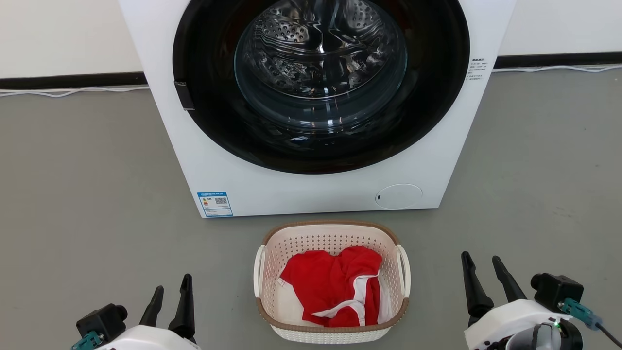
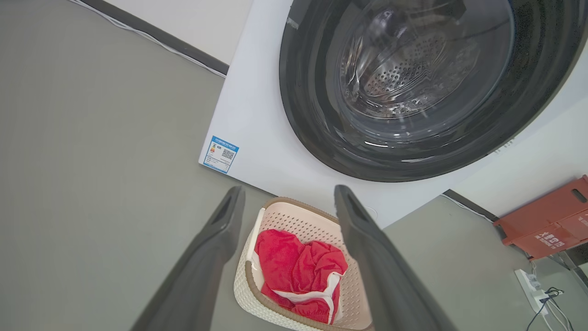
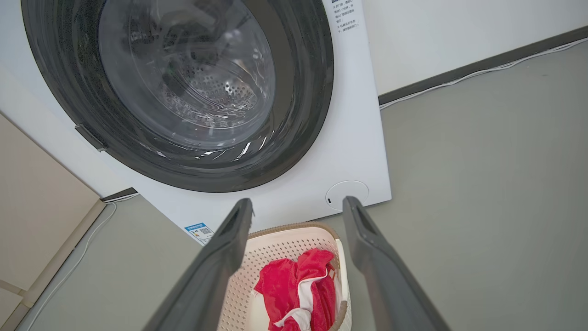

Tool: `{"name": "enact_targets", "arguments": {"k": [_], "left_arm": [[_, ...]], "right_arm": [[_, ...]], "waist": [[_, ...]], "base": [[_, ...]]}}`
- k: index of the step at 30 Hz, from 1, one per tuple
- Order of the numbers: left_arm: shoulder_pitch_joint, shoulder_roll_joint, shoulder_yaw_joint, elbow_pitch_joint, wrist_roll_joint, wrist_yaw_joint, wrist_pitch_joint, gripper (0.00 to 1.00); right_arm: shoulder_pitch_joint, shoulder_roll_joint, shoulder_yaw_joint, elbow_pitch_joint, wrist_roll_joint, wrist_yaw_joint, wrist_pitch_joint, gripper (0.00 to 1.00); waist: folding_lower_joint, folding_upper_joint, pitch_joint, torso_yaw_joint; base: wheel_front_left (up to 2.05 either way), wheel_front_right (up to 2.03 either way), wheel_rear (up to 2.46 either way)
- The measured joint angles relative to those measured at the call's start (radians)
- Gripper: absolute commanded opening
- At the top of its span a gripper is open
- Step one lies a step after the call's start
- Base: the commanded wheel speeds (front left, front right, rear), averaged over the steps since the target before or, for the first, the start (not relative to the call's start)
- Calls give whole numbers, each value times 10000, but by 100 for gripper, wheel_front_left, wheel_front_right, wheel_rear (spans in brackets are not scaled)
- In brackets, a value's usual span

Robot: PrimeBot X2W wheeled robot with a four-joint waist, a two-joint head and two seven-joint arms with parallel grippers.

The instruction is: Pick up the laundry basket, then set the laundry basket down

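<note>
Cream-white plastic: the small perforated, rounded-rectangular laundry basket with a brown woven-look rim stands on the grey floor. It is just in front of the white front-loading washing machine and between the two arms.
Contents: a crumpled red garment with white trim lies inside the basket.
Handles: a white left side handle and a white right side handle, neither touched.
State of left gripper: fingers spread wide and holding nothing; it sits off the basket's left side, well apart from it.
State of right gripper: also spread wide and empty, off the basket's right side and clear of the handle.
Step in hand: as I judge it, the pick-up has not begun; the basket rests on the floor and both arms are poised to reach in.
Next move calls for: each arm probably has to come inward and down until its open fingers straddle the handle on its side. Both should then close and lift evenly, so the basket stays level and the garment stays in.
</note>
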Motion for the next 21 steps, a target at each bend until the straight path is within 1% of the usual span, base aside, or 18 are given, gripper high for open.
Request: {"name": "enact_targets", "arguments": {"k": [21], "left_arm": [[-105,12,205,240,2702,0,-591,100]], "right_arm": [[-225,10,-54,351,-2892,2,-571,100]], "waist": [[-1,0,127,-35]], "base": [[0,0,0]]}}
